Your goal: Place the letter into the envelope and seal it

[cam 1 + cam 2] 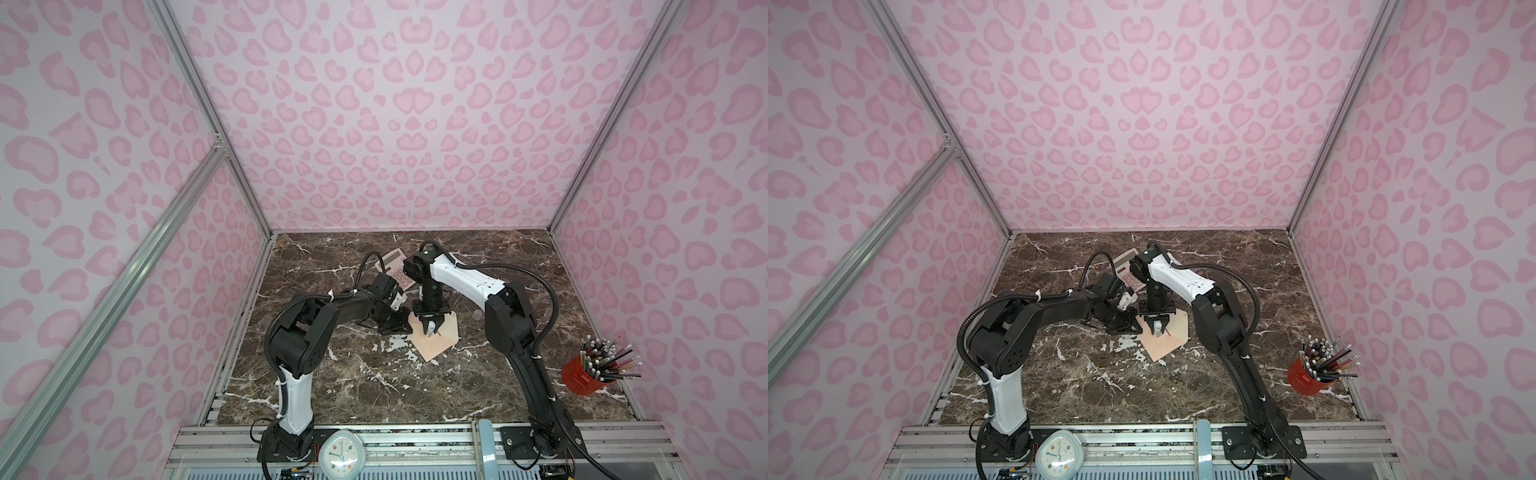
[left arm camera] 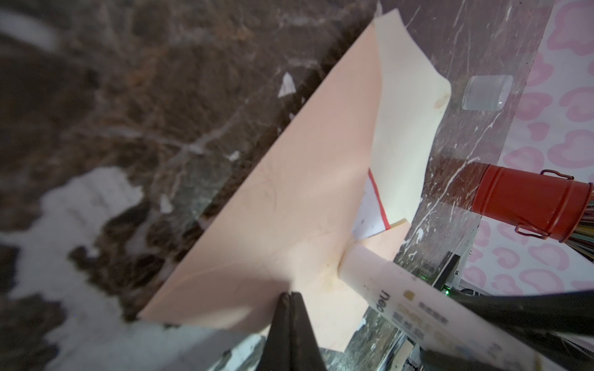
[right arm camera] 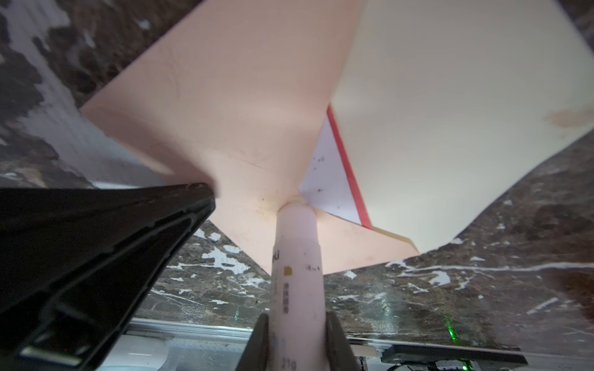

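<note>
1. The envelope [image 1: 432,348] lies flat in the middle of the marble table [image 1: 332,382], its cream flap [image 3: 450,128] open toward the right.
2. The letter [image 3: 331,180] sits inside; only a pale corner with red edging shows at the mouth, under the flap.
3. My right gripper [image 3: 297,324] is clamped on a white glue stick [image 3: 297,266], whose tip presses the envelope's peach face just beside that exposed corner.
4. My left gripper [image 2: 291,300] has its fingers together, tips resting on the envelope's left edge.
5. A calculator [image 1: 395,266] lies beyond, on the far side.
6. A clear cap [image 2: 487,93] sits right of the flap.
7. A red pencil cup [image 1: 582,376] stands near the right wall.
</note>
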You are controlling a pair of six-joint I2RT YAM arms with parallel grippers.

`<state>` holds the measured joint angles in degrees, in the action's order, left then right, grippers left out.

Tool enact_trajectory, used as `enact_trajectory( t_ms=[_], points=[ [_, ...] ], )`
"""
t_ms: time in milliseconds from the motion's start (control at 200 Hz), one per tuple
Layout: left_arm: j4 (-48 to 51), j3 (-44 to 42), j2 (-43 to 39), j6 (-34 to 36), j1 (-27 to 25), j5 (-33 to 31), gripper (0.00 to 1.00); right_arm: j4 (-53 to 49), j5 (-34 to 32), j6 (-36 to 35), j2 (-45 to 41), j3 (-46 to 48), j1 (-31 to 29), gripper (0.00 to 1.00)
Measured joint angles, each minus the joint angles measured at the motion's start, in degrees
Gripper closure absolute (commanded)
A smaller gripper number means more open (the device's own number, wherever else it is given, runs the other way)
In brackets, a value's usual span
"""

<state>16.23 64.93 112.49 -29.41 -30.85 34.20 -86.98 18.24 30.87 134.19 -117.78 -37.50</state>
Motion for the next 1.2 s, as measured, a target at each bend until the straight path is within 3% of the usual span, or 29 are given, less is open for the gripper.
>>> enact_trajectory(
  t_ms=[285,835,1200],
  points=[
    [0.5,0.4,0.3,0.5,0.1,0.4,0.96,0.4,-1.1,0.0,-1.3,-0.6,0.1,1.00],
    [2.1,1.2,0.4,1.2,0.6,0.2,0.96,1.4,0.5,0.0,-11.3,4.2,3.0,1.00],
    [3.3,1.6,0.4,1.4,0.8,-0.1,0.96,1.2,1.2,0.0,-11.3,3.5,3.2,1.00]
  ],
)
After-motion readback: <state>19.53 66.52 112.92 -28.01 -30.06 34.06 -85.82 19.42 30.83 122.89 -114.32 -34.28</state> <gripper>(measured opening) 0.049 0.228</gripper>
